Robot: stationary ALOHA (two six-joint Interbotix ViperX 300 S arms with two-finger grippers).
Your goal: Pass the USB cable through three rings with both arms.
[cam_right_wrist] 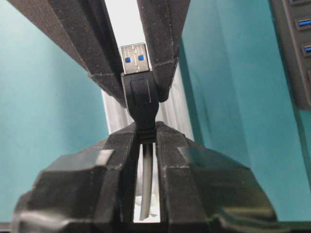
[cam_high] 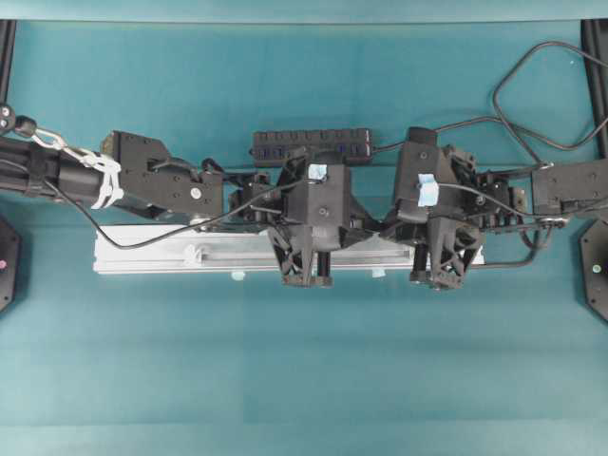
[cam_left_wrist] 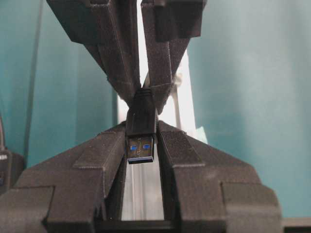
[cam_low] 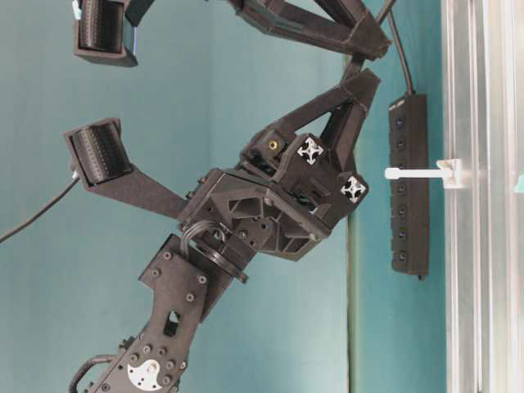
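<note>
A: Nearest the left wrist lens, the left gripper (cam_left_wrist: 141,145) has both fingers pinched on the black plug body of the USB cable (cam_left_wrist: 141,130), silver tip with blue insert facing the camera.

B: Confirmed. Beyond it, the right gripper (cam_left_wrist: 142,92) points in from the far side and presses on the rear of the same plug.

A: Right wrist view agrees: right gripper (cam_right_wrist: 146,133) is closed on the strain relief, cord running back between its fingers (cam_right_wrist: 170,150); left gripper tips clamp the plug near the metal end.

B: So both pincers are holding one plug, tip to tip, above the silver rail (cam_high: 152,255).

A: Overhead: the two wrists meet over the rail's right half; black hub (cam_high: 312,143) lies just behind it.

B: Rings? One white loop (cam_low: 417,173) stands out from the rail in the table-level view. I cannot tell whether the cord passes through it.
</note>
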